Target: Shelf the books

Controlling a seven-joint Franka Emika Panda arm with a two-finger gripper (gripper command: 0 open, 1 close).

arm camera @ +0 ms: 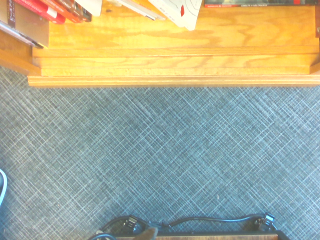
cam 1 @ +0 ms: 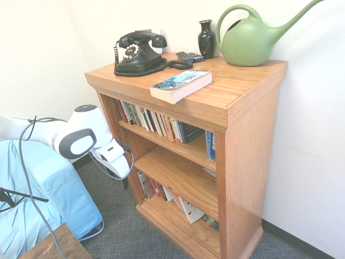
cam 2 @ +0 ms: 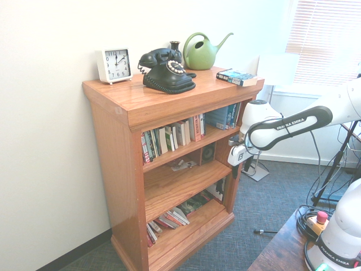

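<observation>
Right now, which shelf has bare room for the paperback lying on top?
The middle shelf is mostly bare, bordered by the bookcase's side panels. The top shelf is crowded with standing books; the bottom shelf holds leaning books. The paperback lies flat on top.
</observation>
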